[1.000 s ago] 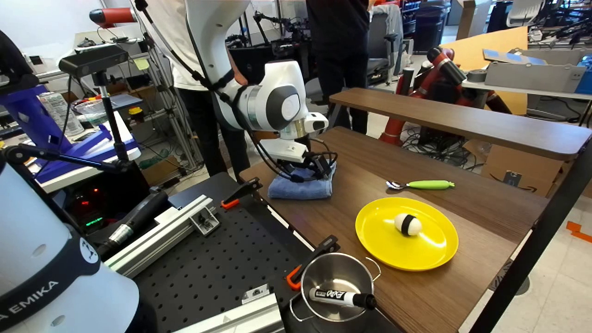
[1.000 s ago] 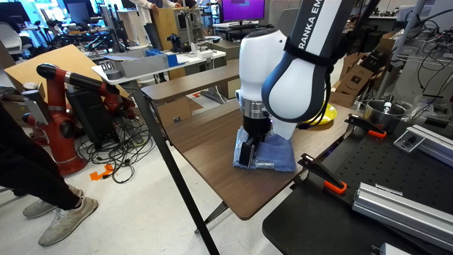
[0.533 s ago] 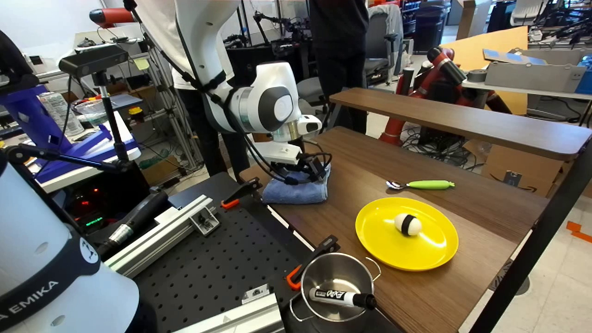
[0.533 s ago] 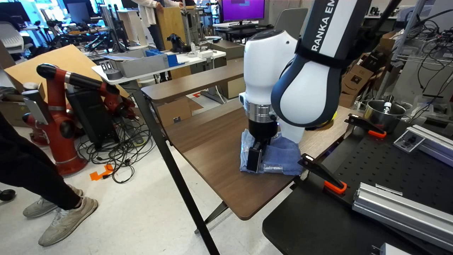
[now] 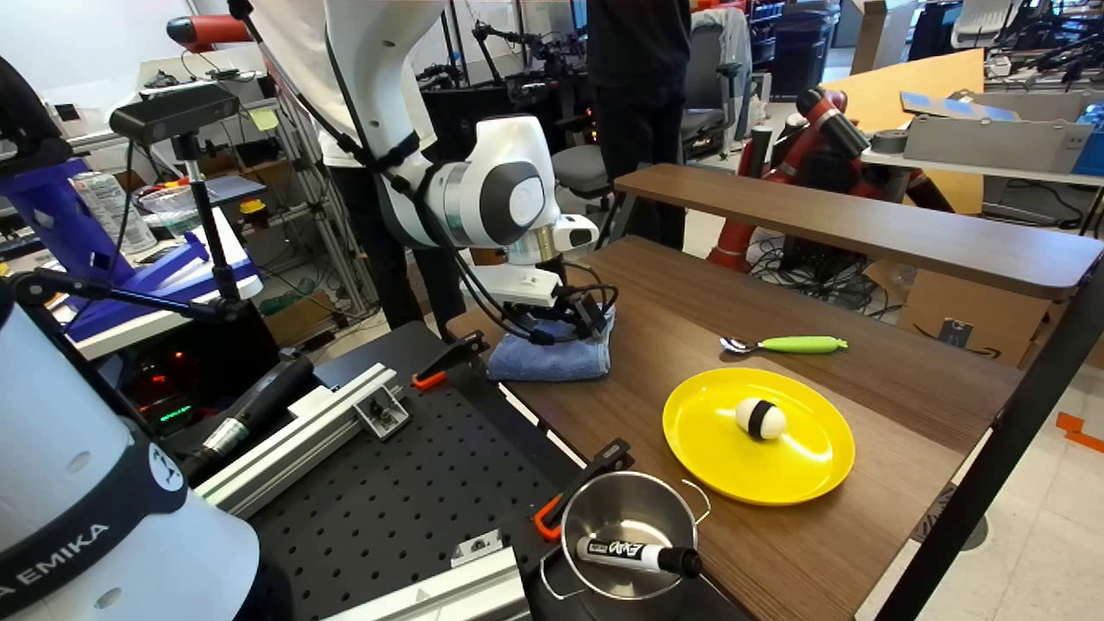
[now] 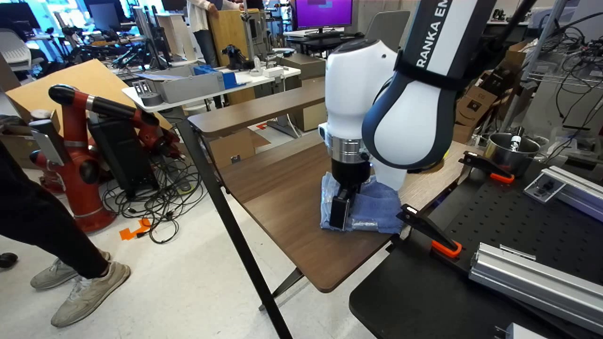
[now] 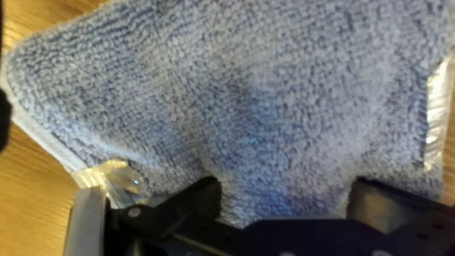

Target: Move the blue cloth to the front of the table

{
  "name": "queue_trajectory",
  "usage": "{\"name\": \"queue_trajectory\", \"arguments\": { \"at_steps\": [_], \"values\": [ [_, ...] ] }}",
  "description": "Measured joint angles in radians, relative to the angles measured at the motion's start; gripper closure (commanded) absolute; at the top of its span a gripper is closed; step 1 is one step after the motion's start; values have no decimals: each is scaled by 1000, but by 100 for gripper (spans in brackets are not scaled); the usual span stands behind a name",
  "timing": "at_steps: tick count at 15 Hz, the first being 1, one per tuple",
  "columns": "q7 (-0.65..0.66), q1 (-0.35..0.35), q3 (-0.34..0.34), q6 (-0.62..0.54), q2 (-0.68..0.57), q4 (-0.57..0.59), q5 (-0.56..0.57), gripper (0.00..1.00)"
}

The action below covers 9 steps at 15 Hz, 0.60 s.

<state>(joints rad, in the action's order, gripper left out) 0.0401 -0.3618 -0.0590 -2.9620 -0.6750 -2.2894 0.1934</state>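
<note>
The folded blue cloth lies on the brown table [image 5: 664,336] close to the edge on the robot's side. It shows in both exterior views [image 5: 548,360] [image 6: 377,207] and fills most of the wrist view [image 7: 249,89]. My gripper [image 6: 340,219] points down into the cloth near one end. In the wrist view the gripper [image 7: 286,193] has its two fingers apart, wide open, with cloth lying unsqueezed between them. The fingertips sink into the cloth and their ends are hidden. Shiny tape strips show on the cloth's edges.
A yellow plate [image 5: 703,466] holds a white egg-shaped thing [image 5: 759,418] with a dark band. A green-handled spoon [image 5: 798,344] lies behind it. A metal pot [image 5: 591,509] with a marker [image 5: 625,553] stands by the near edge. Clamps [image 5: 453,355] grip that edge; a raised shelf [image 5: 845,224] runs behind.
The gripper and the cloth moved together a short way toward the table edge on the robot's side. Over the last half second they have stayed almost still.
</note>
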Motion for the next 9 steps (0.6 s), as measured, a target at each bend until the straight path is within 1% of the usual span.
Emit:
{"name": "queue_trajectory", "arguments": {
  "at_steps": [5, 9],
  "values": [
    [-3, -1, 13, 0, 21, -31, 0, 0],
    [-3, 0, 29, 0, 65, -63, 0, 0]
  ]
}}
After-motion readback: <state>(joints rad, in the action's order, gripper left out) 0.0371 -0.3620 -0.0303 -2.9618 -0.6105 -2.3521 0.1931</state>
